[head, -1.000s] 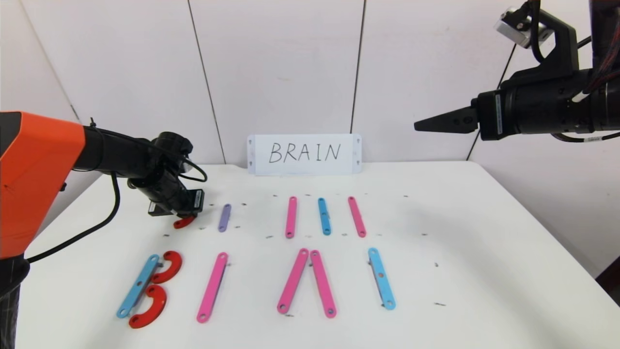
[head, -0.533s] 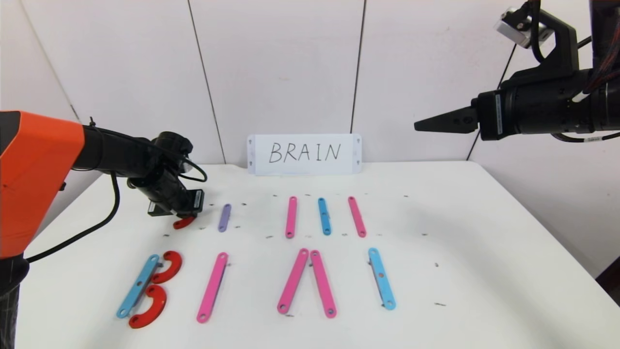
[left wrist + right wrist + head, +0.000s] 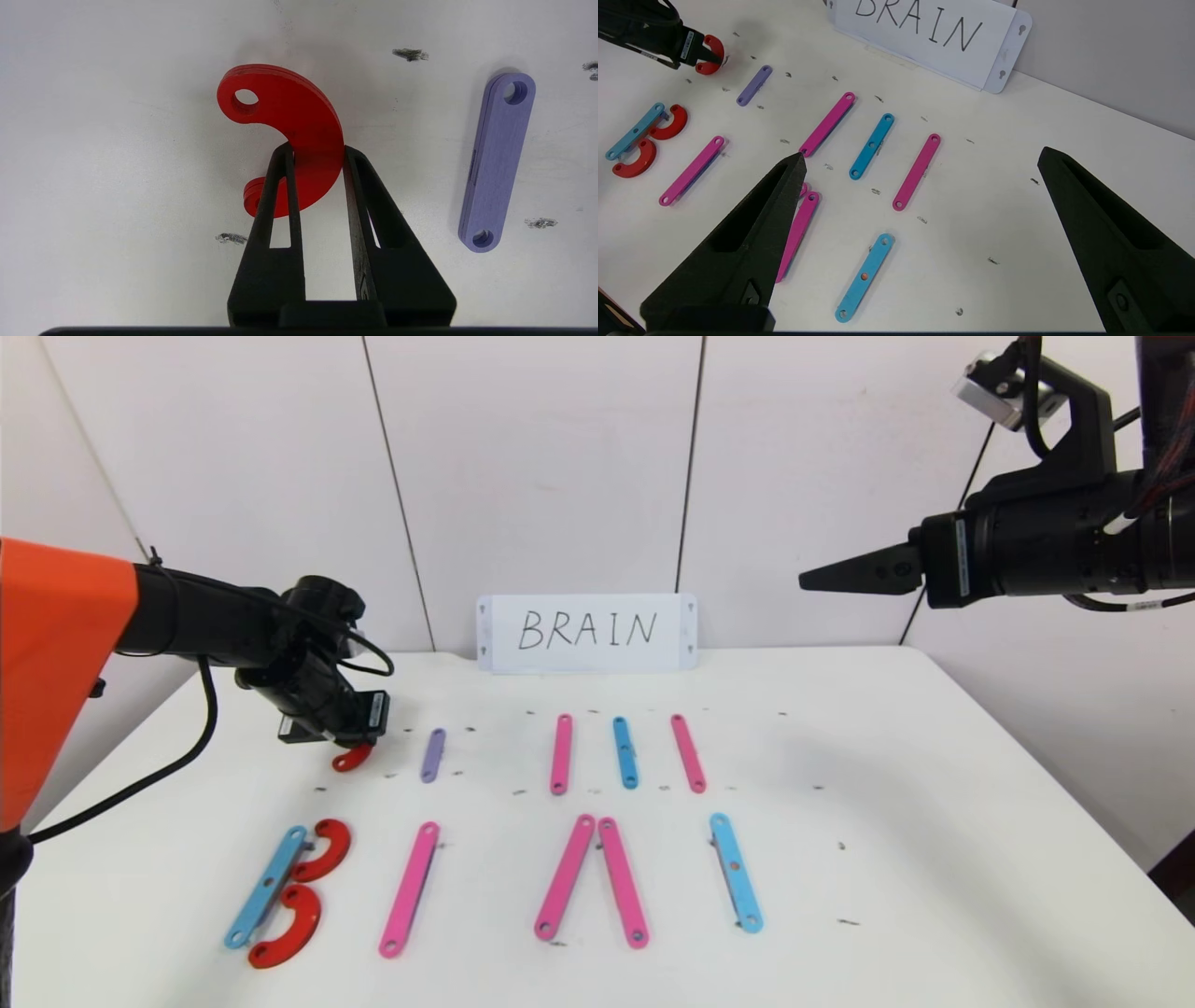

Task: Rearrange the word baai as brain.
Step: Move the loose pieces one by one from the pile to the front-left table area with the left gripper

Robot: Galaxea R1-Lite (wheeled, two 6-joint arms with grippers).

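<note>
The left hand (image 3: pixel 315 151) was clamped on a red C-shaped curve (image 3: pixel 299 135) at the far left of the surface (image 3: pixel 934 784), roughly ten o'clock from its centre, just beside a purple bar (image 3: pixel 432 755) at the curve's three o'clock. The curve appeared lifted or tilted just off the surface. The step in hand looked like carrying this curve to build the R. The pink bar (image 3: pixel 409 889), at five o'clock from the curve, stood alone beside the finished B (image 3: pixel 280 887); the next move likely called for setting the curve against that bar's upper end. The right hand (image 3: pixel 920 163) hung open, parked high at two o'clock.
</note>
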